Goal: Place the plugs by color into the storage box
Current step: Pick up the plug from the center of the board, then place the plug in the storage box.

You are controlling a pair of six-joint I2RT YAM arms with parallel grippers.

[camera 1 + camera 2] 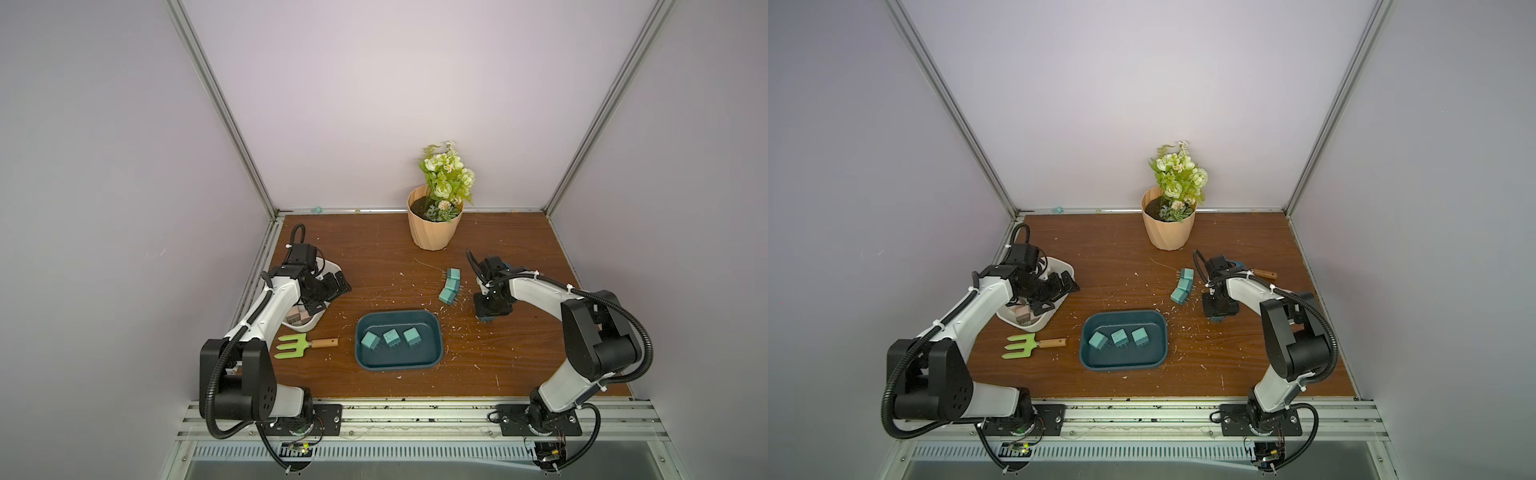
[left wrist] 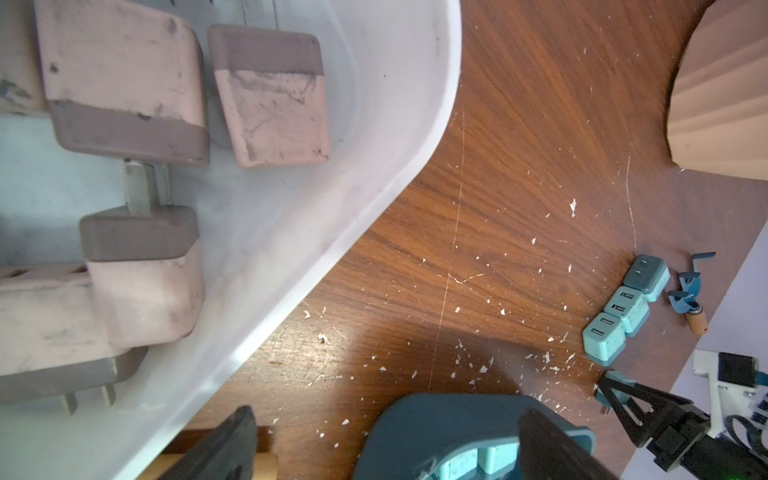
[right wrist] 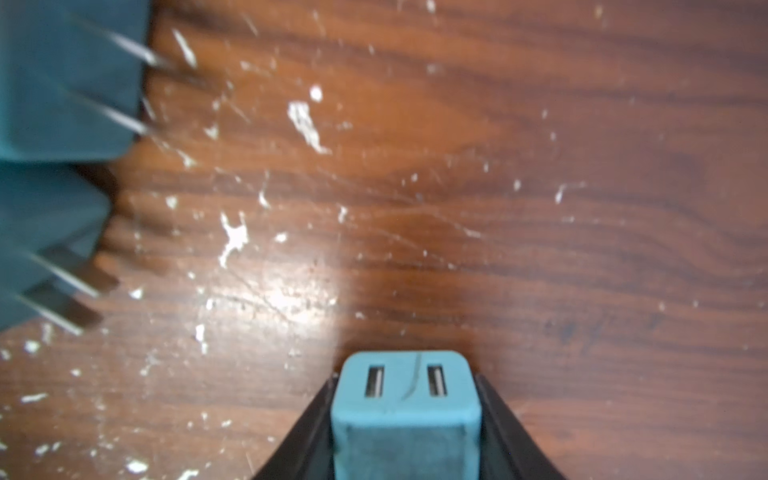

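In the right wrist view my right gripper (image 3: 405, 419) is shut on a teal plug (image 3: 405, 395), its two slots facing outward, low over the wood. Three more teal plugs (image 1: 449, 285) lie in a curved row just left of that gripper (image 1: 487, 316). Three teal plugs (image 1: 391, 337) lie in the dark teal storage box (image 1: 397, 314) at the centre. Beige-pink plugs (image 2: 124, 75) fill the white storage box (image 2: 332, 208) at the left. My left gripper (image 1: 328, 291) hangs open over that box's right rim, nothing between its fingers (image 2: 232, 440).
A green garden fork (image 1: 297, 344) with a wooden handle lies left of the teal box. A blue fork (image 1: 1264, 273) lies behind the right arm. A flower pot (image 1: 434, 228) stands at the back centre. White flecks litter the wooden table.
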